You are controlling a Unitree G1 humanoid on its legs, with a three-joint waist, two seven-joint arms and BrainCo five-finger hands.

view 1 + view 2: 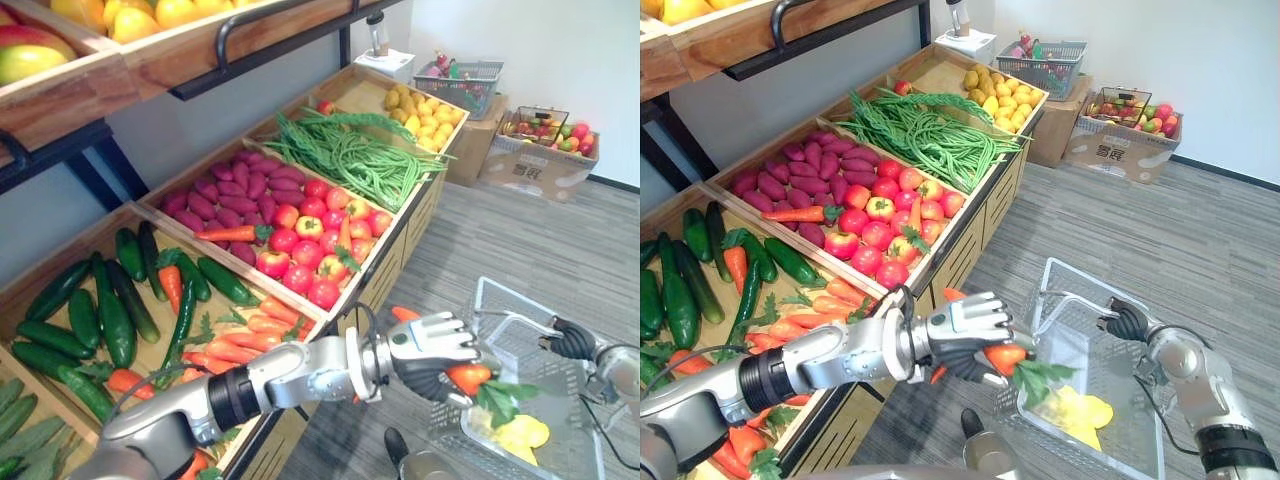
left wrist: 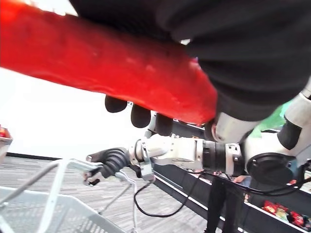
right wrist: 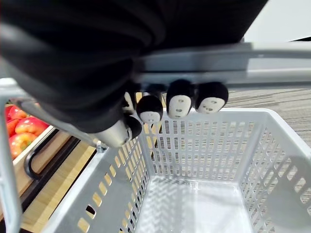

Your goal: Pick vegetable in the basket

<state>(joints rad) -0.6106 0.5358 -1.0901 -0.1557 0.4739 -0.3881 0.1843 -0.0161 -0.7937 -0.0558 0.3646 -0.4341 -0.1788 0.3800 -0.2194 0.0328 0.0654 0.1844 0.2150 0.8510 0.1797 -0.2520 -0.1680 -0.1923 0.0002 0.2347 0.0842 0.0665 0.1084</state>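
Carrot (image 1: 468,377), probably stiff, light and smooth-skinned with floppy green tops, hangs over the mesh basket (image 3: 209,145). The left hand (image 1: 435,345) has its fingers curled round the orange body, likely the firmest hold. The right hand (image 1: 570,340) wraps the handle (image 3: 272,51). Print on the cardboard box (image 1: 535,170) is too small to read.

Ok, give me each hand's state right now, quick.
Left hand: shut on the carrot.
Right hand: shut on the basket handle.
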